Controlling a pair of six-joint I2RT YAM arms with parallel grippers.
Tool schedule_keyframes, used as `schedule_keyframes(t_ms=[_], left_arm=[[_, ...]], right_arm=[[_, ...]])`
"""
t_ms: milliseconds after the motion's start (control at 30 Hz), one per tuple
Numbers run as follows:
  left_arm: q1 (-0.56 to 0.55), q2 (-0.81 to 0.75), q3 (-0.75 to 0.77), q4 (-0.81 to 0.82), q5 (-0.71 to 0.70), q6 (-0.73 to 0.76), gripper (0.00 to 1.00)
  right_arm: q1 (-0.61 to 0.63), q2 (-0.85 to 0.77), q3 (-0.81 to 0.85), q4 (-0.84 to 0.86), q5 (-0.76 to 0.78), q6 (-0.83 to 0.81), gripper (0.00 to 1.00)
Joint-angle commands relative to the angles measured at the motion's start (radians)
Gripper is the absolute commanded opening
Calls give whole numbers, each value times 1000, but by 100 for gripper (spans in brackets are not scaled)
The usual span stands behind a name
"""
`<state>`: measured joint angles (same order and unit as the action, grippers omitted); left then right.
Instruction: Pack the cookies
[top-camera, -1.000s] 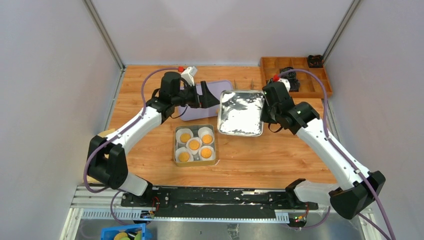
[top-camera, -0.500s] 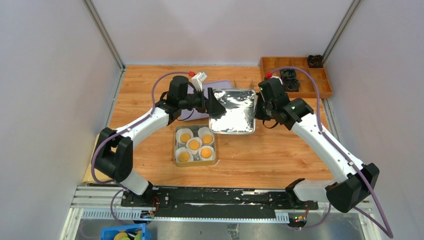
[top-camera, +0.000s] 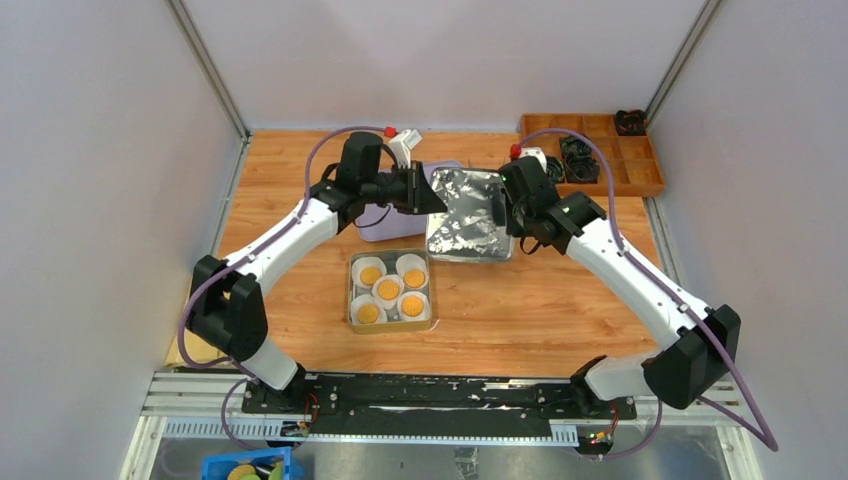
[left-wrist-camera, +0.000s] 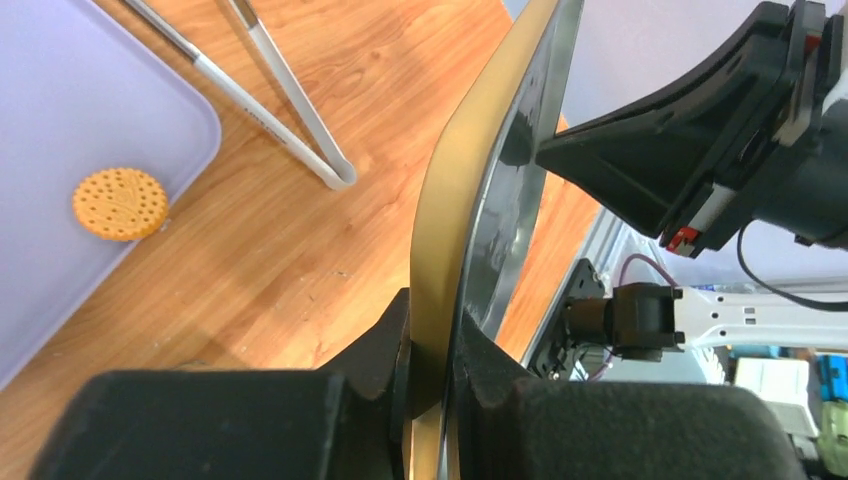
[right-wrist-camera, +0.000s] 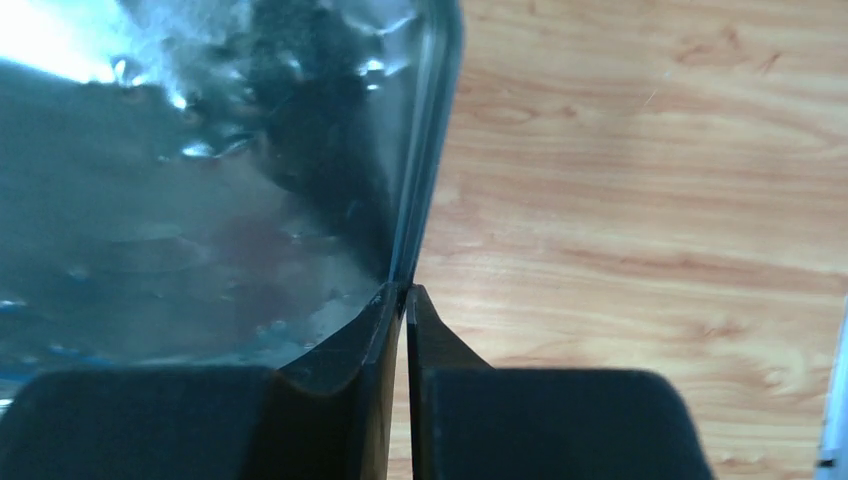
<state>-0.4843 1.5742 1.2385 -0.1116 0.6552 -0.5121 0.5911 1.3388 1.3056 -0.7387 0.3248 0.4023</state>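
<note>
Several cookies (top-camera: 389, 288) sit in white paper liners inside an open gold tin (top-camera: 351, 290) at mid table. One more cookie (left-wrist-camera: 120, 203) lies on the purple board (left-wrist-camera: 60, 150). The tin lid (top-camera: 465, 215), silver inside and gold outside, hangs tilted above the table behind the tin, held between both arms. My left gripper (top-camera: 432, 200) is shut on its left rim, and the left wrist view shows the gold edge (left-wrist-camera: 480, 180) pinched between the jaws (left-wrist-camera: 430, 345). My right gripper (top-camera: 497, 208) pinches the right rim (right-wrist-camera: 425, 150) at its fingertips (right-wrist-camera: 405, 295).
Metal tongs (left-wrist-camera: 290, 110) lie on the wood beside the purple board (top-camera: 395, 225). A wooden compartment tray (top-camera: 600, 150) with dark parts stands at the back right. A blue bin (top-camera: 245, 467) sits below the near edge. Grey walls enclose the table.
The lid has travelled slightly left and tilted. My left gripper, open a second ago, has closed on its left rim. The right arm followed it leftward.
</note>
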Motion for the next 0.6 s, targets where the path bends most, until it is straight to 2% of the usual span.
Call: schedule_keyframes(t_ms=[0, 67, 233, 267, 400, 533, 567], left_arm=[[3, 23, 134, -189, -151, 92, 0], [5, 27, 159, -227, -176, 116, 0], [52, 36, 167, -250, -193, 122, 0], [66, 45, 176, -255, -181, 113, 0], [103, 68, 239, -300, -152, 103, 0], [118, 104, 373, -427, -160, 113, 0], [124, 116, 406, -461, -150, 111, 0]], right_arm=[[65, -44, 57, 8, 58, -136, 14], [65, -73, 63, 13, 75, -182, 17], [65, -201, 14, 96, 67, -265, 43], [69, -222, -7, 122, 50, -287, 45], [145, -234, -52, 119, 125, -363, 46], [337, -216, -116, 147, 357, -448, 47], [382, -211, -132, 163, 419, -461, 50]])
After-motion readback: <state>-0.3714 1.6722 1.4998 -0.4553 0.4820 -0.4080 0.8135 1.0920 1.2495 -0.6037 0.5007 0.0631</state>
